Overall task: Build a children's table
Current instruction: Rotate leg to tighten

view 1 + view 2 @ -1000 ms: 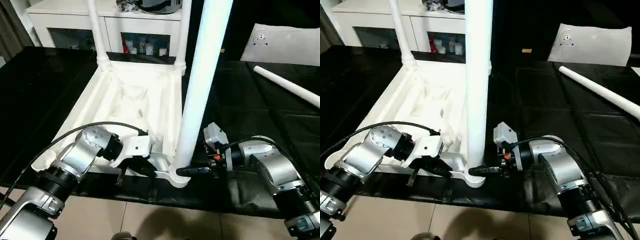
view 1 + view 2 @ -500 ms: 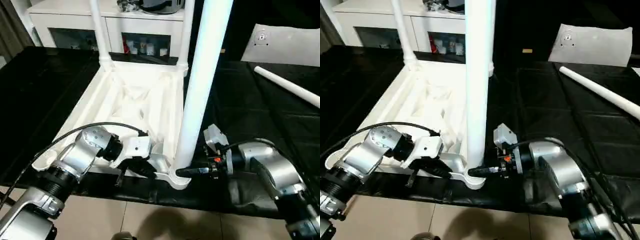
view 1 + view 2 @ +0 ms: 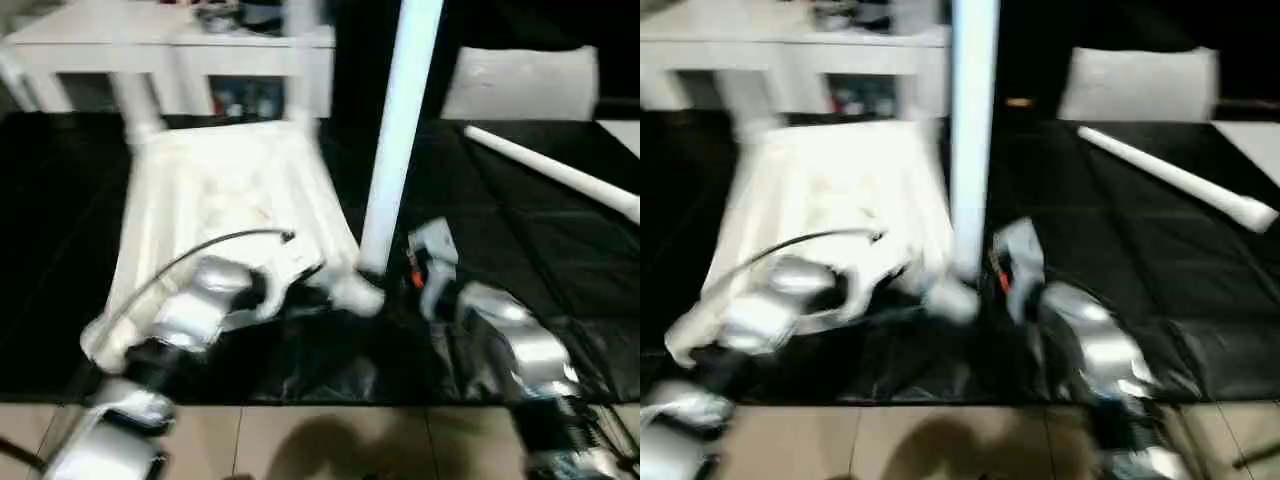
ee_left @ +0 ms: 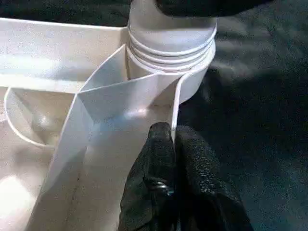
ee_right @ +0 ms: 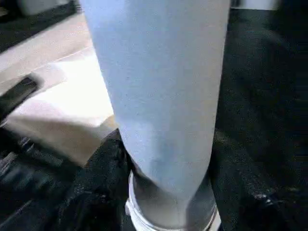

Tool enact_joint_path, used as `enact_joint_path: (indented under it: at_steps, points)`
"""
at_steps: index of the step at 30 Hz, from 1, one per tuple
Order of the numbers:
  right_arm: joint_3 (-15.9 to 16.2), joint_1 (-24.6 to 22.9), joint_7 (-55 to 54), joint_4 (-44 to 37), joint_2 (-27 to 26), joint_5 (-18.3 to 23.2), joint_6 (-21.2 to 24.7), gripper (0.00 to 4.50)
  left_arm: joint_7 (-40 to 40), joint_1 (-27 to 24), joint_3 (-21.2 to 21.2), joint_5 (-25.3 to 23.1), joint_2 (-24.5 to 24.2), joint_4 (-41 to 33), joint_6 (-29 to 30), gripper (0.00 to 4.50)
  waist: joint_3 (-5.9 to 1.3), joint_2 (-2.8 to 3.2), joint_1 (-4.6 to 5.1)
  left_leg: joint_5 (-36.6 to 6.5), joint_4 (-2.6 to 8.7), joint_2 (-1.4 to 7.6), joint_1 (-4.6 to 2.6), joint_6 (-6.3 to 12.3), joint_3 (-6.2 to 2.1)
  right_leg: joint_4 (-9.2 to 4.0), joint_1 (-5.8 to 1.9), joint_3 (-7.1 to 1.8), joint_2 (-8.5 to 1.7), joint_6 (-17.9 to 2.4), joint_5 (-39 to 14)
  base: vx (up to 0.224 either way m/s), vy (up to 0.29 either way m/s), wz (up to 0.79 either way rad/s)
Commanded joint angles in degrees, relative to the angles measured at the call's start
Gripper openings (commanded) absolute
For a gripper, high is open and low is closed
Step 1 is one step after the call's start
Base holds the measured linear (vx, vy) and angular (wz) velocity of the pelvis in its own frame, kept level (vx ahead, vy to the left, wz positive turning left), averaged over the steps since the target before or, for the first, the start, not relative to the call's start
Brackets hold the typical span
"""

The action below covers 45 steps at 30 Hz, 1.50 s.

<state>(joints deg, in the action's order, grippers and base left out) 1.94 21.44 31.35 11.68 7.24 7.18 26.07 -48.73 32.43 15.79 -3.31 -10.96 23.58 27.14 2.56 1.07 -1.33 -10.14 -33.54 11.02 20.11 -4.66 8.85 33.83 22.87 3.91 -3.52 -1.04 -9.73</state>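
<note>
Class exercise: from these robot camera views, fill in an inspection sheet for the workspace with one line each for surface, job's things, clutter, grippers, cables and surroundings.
Surface: black sheet covering the work table, wrinkled near the front edge.
Job's things: tabletop lying underside up; near leg upright in its near corner socket; two more legs standing at the far corners; spare leg lying loose on the sheet at the right.
Clutter: nothing seen.
Grippers: left gripper shut on the tabletop's rim beside the socket; right gripper closed around the near leg's base.
Cables: black cable arching over the left arm.
Surroundings: white cabinet behind the table; white cushion-like item at far right; tiled floor.
</note>
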Motion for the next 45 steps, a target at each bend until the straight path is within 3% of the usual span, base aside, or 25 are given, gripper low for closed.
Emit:
enact_joint_path:
  at_steps: [1, 2, 3, 5, 12, 16, 23, 24, 29, 33, 34, 41, 45]
  points:
    - [5.54, 0.44, -1.0, 2.21, -4.62, 0.25, 3.0, 1.98, 8.57, 3.39, -2.53, 0.08, 3.59, -0.48, 0.33, 0.0, -3.14, -0.43, -0.22, -16.76, 3.84, 0.66, 0.22, 1.32, -0.33, -5.94, -2.4, -1.69, -3.65, -5.02, -28.85, 0.0, 0.0, 0.0]
    - [5.53, 0.54, -1.54, 2.42, -4.88, 0.03, 2.56, 2.53, 9.43, 3.54, -2.71, -0.12, 3.96, -0.41, 0.23, 0.0, -3.16, -0.38, -0.34, -16.06, 3.76, 0.66, 0.14, 1.69, -0.18, -5.91, -2.34, -1.9, -3.66, -5.36, -27.54, 0.0, 0.0, 0.0]
    - [5.7, 0.55, -1.52, 2.49, -4.96, -0.12, 1.89, 2.66, 9.36, 3.66, -2.53, -0.19, 4.12, -0.43, -0.05, 0.0, -3.15, -0.3, -0.44, -15.77, 3.78, 0.73, 0.14, 1.86, -0.15, -5.88, -2.32, -1.99, -3.71, -5.56, -26.94, 0.0, 0.0, 0.0]
    - [5.67, 0.2, -2.38, 2.05, -5.5, -1.12, 0.98, 2.72, 9.48, 3.78, -2.5, -0.34, 4.68, -0.85, 0.44, 0.0, -3.37, -0.59, -0.78, -13.68, 3.82, 0.84, 0.39, 2.37, -0.01, -5.43, -2.66, -2.2, -3.66, -6.36, -22.91, 0.0, 0.0, 0.0]
    - [4.8, -1.46, -0.74, -0.82, -3.9, 0.1, -1.44, 3.41, 5.12, 3.24, -0.46, -0.36, 1.96, -2.22, -1.6, 0.0, -3.48, -0.24, -1.24, -10.6, 3.91, 1.09, 0.64, 2.92, 0.04, -4.72, -3.1, -2.37, -3.78, -8.4, -16.73, 0.0, 0.0, 0.0]
    - [4.18, -2.74, 5.71, -3.27, 0.01, 1.83, -3.21, 3.74, -1.63, 1.77, 1.69, -0.08, -2.01, -3.04, -5.44, 0.0, -3.61, -0.18, -1.18, -9.53, 3.9, 1.25, 0.84, 3.34, -0.02, -4.19, -3.47, -2.46, -3.74, -9.51, -12.85, 0.0, 0.0, 0.0]
    - [5.27, -3.3, 20.68, -5.93, 8.86, 5.56, -4.37, 4.48, -16.0, 0.24, 5.1, 2.05, -9.12, -4.28, -13.16, 0.0, -3.34, -0.31, -1.63, -11.76, 3.94, 1.45, 0.57, 3.74, 0.04, -4.59, -3.27, -2.46, -3.88, -8.83, -17.66, 0.0, 0.0, 0.0]
    - [5.33, -3.2, 21.94, -6.01, 9.66, 5.86, -4.36, 4.48, -17.33, 0.16, 5.41, 2.29, -9.73, -4.39, -14.02, 0.0, -3.32, -0.29, -1.54, -11.78, 3.95, 1.47, 0.54, 3.81, 0.18, -4.57, -3.12, -2.54, -3.84, -9.03, -17.52, 0.0, 0.0, 0.0]
    - [6.63, -1.38, 32.62, -5.3, 15.96, 7.66, -5.0, 4.5, -26.78, -0.18, 8.26, 2.66, -14.6, -4.82, -17.82, 0.0, -3.3, -0.18, -2.89, -12.09, 3.98, 1.85, 0.0, 3.4, 0.24, -4.09, -2.88, -2.66, -3.89, -10.67, -15.19, 0.0, 0.0, 0.0]
    - [8.0, -0.26, 38.45, -3.79, 18.47, 8.39, -6.42, 4.5, -31.59, 0.03, 9.66, 3.12, -16.41, -4.78, -19.87, 0.0, -3.34, -0.6, -3.79, -12.05, 3.91, 1.88, -0.07, 3.16, 0.37, -4.05, -2.82, -2.64, -4.06, -10.18, -16.72, 0.0, 0.0, 0.0]
    - [8.25, -0.14, 39.24, -3.63, 18.75, 8.47, -6.6, 4.5, -32.11, 0.08, 9.87, 3.14, -16.6, -4.75, -20.15, 0.0, -3.32, -0.42, -4.02, -11.9, 3.9, 1.93, -0.08, 3.21, 0.4, -4.12, -2.78, -2.68, -4.14, -10.09, -17.0, 0.0, 0.0, 0.0]
    - [9.92, 1.5, 44.25, -1.48, 19.34, 9.71, -6.72, 3.98, -36.06, 0.72, 11.32, 3.14, -17.99, -4.7, -21.92, 0.0, -3.39, -1.02, -4.58, -11.09, 3.88, 1.93, 0.11, 2.96, 0.42, -3.96, -2.83, -2.6, -4.14, -9.69, -17.72, 0.0, 0.0, 0.0]
    - [10.54, 1.66, 46.35, -1.57, 19.58, 10.58, -5.84, 3.62, -36.74, 0.6, 11.32, 3.34, -18.04, -4.89, -22.19, 0.0, -3.41, -0.92, -4.82, -11.03, 3.86, 1.98, 0.01, 2.79, 0.41, -3.8, -2.78, -2.63, -4.11, -9.81, -17.32, 0.0, 0.0, 0.0]
